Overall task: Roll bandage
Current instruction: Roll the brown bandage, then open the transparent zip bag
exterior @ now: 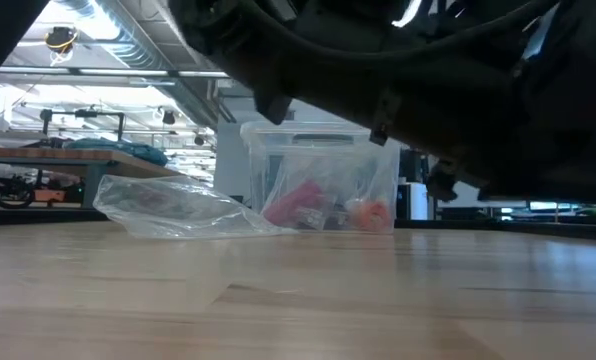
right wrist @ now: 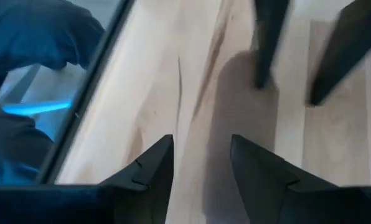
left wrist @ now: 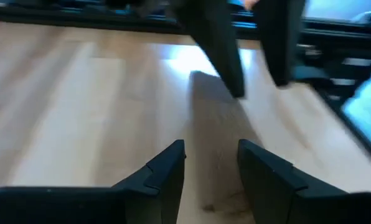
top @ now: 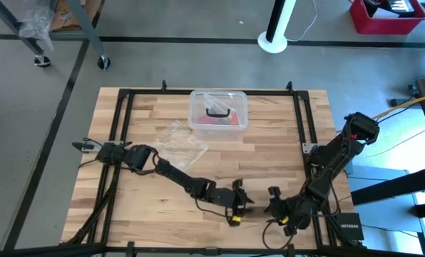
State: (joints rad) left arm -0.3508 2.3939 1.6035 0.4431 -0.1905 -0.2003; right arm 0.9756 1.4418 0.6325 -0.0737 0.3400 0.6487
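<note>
Landmark: the clear plastic box (top: 218, 111) at the table's far edge.

Both grippers were parked well apart from the box, at the near edge of the wooden table (top: 269, 164), tips facing each other. Left gripper (top: 241, 203) was seen partly open, nothing between the fingers. Right gripper (top: 273, 203): same, partly open and empty. Judged a staging pose, with the arms brought together near the front where rolling would be done.

The bandage could not be found in any view; no brown strip was seen near the box or under the grippers. Whether it was hidden beneath the arms cannot be told.

The clear plastic bag (top: 178, 143) was seen lying just beside the box, on its near-left side.

View differences: the box's red and orange contents were shown most clearly by the low view. The empty finger gaps were confirmed only by the wrist views. The overall layout was given only by the high view.
</note>
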